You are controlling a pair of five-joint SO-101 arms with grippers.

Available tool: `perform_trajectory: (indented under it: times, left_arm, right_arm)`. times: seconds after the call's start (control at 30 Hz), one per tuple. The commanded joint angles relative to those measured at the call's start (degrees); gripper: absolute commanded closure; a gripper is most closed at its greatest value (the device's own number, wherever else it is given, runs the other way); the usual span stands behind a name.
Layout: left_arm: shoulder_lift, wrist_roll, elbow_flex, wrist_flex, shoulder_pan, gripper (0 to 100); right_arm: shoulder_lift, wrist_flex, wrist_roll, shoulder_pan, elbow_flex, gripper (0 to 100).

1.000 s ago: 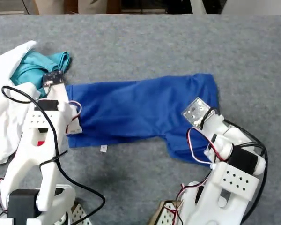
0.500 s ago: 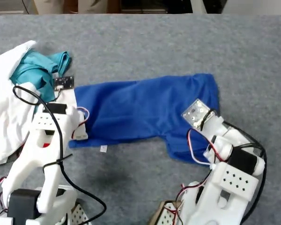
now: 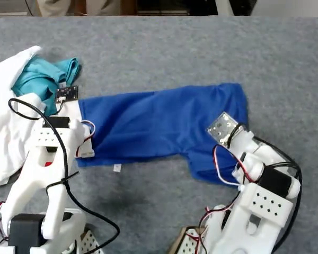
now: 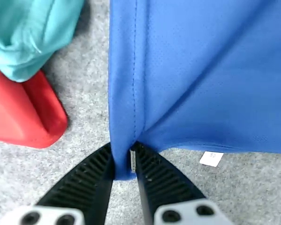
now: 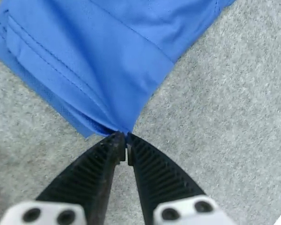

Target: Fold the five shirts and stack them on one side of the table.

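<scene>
Left pincer [image 4: 123, 161] is clamped tight on the hem edge of the long blue fabric shirt [image 3: 159, 124], and right pincer [image 5: 122, 137] pinches a corner at its other end. The shirt lies stretched across the grey felt-like worktop [image 3: 201, 47]. Past its left end, a crumpled teal shirt [image 3: 42, 76] sits on a white shirt [image 3: 5, 127], beside a red wedge [image 4: 23, 112], possibly another garment.

One blue shirt [image 3: 159, 124], one teal shirt [image 3: 40, 79], one white shirt [image 3: 5, 132], one red cloth [image 4: 23, 112], and two arms [image 3: 42, 159] [image 3: 259, 185].
</scene>
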Motion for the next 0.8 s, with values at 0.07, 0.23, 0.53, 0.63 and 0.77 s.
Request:
perform_trajectory:
  times: [0.07, 0.23, 0.53, 0.63, 0.77]
  left_arm:
    - [-1.63, -0.53, -0.62, 0.35, -0.79, 97]
    - [-1.71, -0.53, -1.67, 2.90, -1.14, 80]
    - [-1.71, -0.53, -14.42, 15.65, -1.32, 79]
    - [-1.71, -0.53, -20.31, 20.22, -1.32, 79]
    - [-1.71, -0.09, -26.73, 22.59, -1.32, 80]
  right_arm:
    - [-0.84, 1.14, 3.78, 0.92, -0.13, 92.4]
    - [-0.92, 2.55, 6.68, 1.10, -0.48, 71.9]
    - [-0.92, 7.82, 7.03, 1.10, -10.24, 79.5]
    - [-0.92, 9.58, 7.03, 1.10, -13.67, 89.0]
    - [-0.40, 9.58, 5.19, 0.57, -16.92, 99.5]
